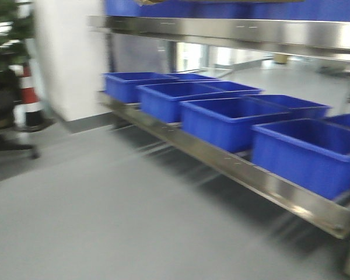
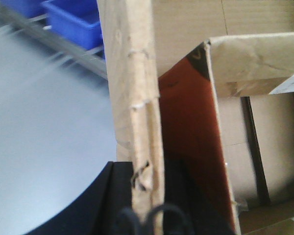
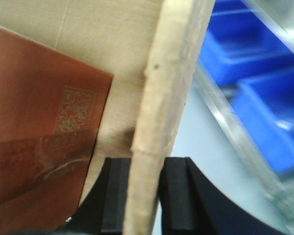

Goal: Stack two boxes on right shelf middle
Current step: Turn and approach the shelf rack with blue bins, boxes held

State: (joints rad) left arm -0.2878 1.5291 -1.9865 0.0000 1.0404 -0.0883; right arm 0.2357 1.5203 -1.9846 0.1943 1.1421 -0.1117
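Left gripper (image 2: 147, 196): pinched tight on box (image 2: 132, 73) wall. Cardboard rises straight up from between pads (image 2: 103, 210), open box interior off to its right. Right gripper (image 3: 147, 196): same story, clamped on a wall edge, box body to its left. Shelf (image 1: 221, 164) with bins (image 1: 233, 119) beyond: up-left of left gripper, right of right gripper. Front view smeared, so judge carry phase. To do it well: hold both pinches level, no twist. Thin wall may buckle or slip. Clear shelf lip before lowering.
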